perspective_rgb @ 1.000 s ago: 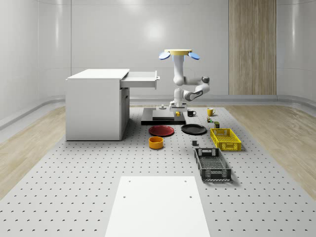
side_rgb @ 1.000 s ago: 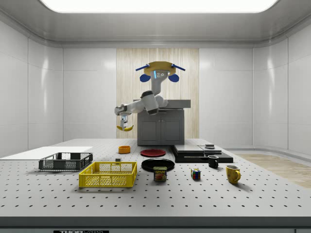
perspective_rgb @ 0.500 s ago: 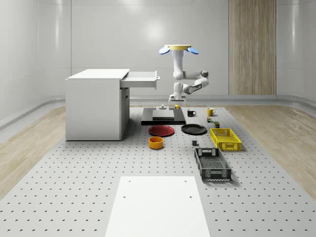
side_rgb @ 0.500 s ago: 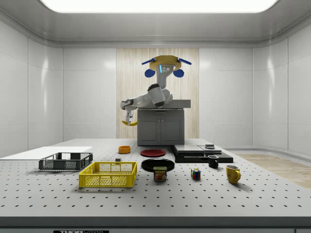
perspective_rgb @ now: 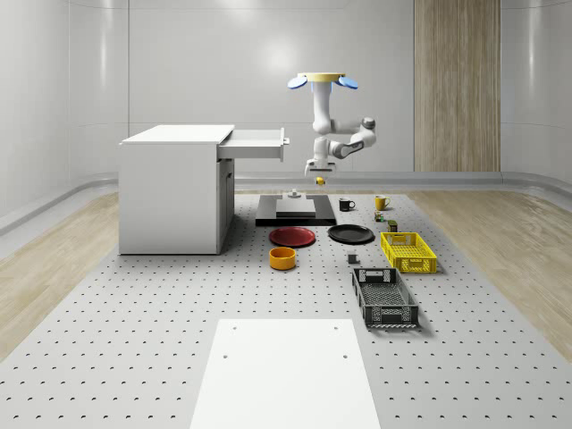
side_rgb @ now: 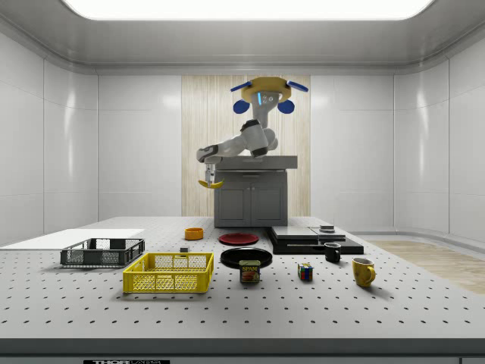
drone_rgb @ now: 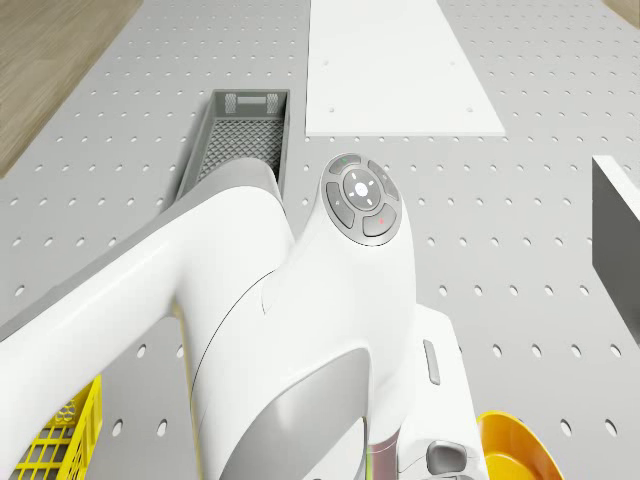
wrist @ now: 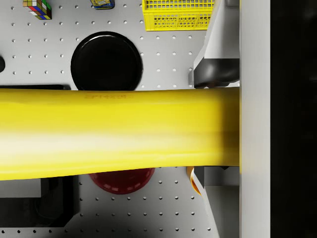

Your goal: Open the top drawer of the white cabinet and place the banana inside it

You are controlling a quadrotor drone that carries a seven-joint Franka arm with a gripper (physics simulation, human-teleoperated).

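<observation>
Above table, claw (side_rgb: 210,179) grips banana (side_rgb: 211,183) (smooth, bright yellow).

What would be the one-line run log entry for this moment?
drone: hovering beside cabinet | gripper: shut on banana, lifted | top drawer: open | banana: not yet in drawer

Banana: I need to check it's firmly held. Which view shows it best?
The wrist view: the banana stretches across it, pressed against a finger. The side view shows it small, hanging from the end effector. The whole-scene view shows just a yellow speck beside the open drawer.
</observation>
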